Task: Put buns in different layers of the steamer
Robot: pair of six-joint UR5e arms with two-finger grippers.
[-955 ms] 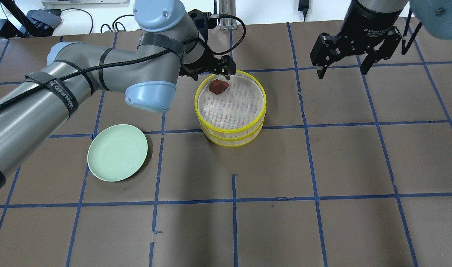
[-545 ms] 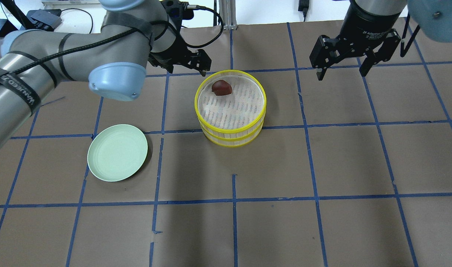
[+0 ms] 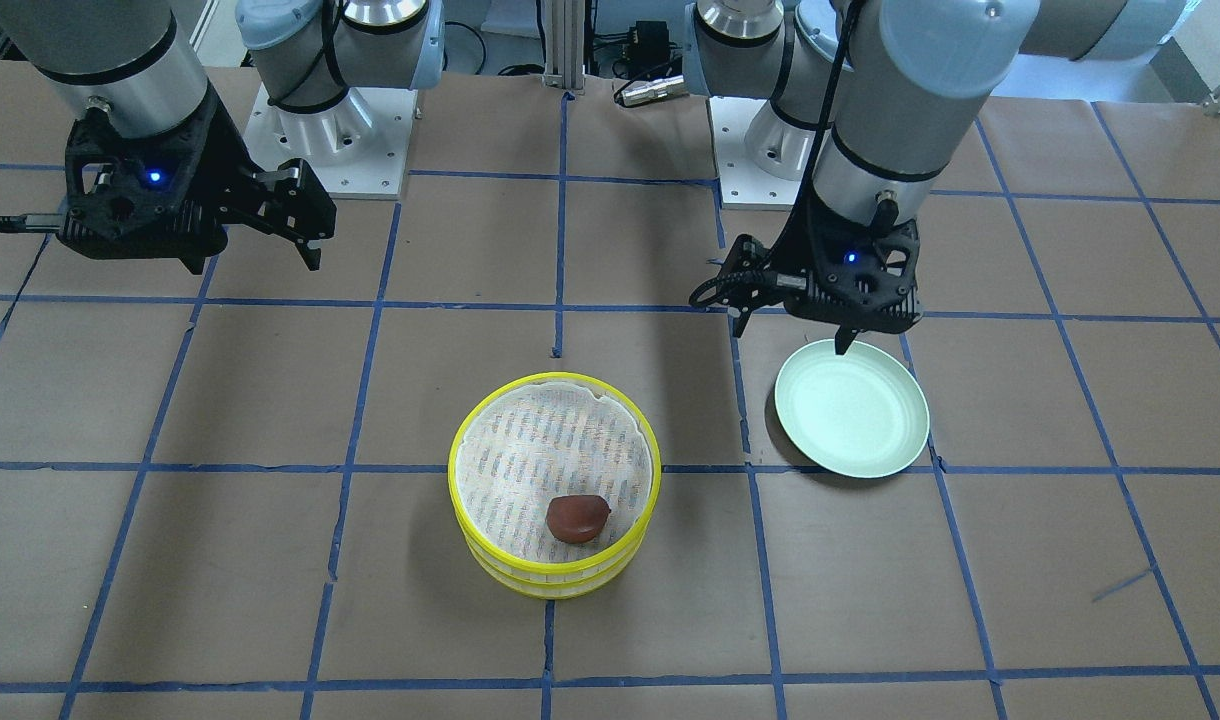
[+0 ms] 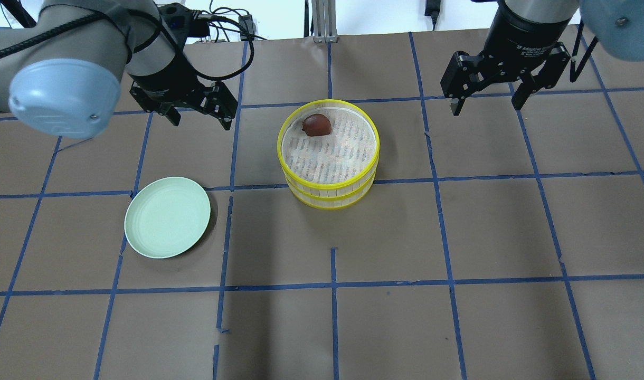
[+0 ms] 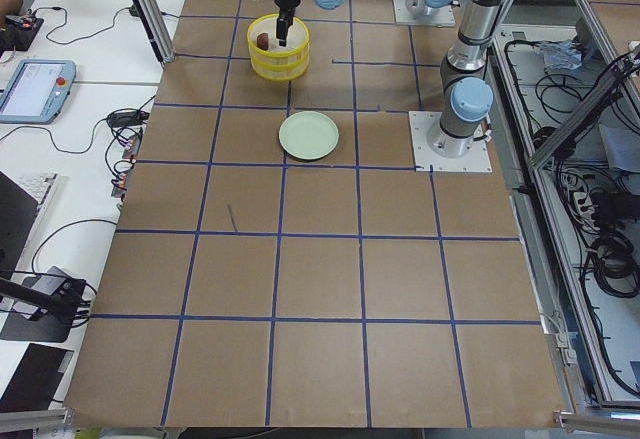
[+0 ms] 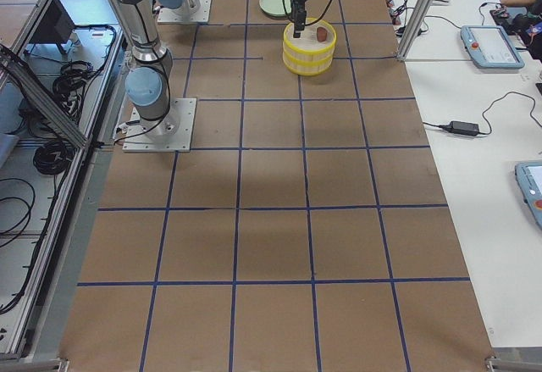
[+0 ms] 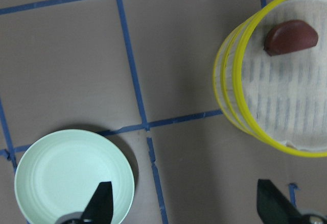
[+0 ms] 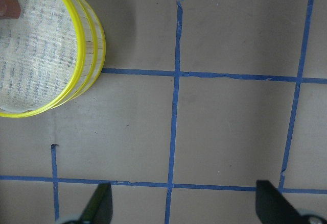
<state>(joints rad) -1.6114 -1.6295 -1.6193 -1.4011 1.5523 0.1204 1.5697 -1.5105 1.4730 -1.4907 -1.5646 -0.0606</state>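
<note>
L fingers [image 4: 223, 112] farther from steamer [image 4: 330, 194]

The left arm extends over the left half of the desk, its wrist turned down so that the left end effector [image 4: 200, 117] hangs above the surface with its fingers spread wide, holding nothing. The right arm stands nearer the desk's right edge, its wrist also vertical. The right end effector [image 4: 484, 104] points straight down, fingers parted and empty (a small blue light glows on each wrist housing).
</note>
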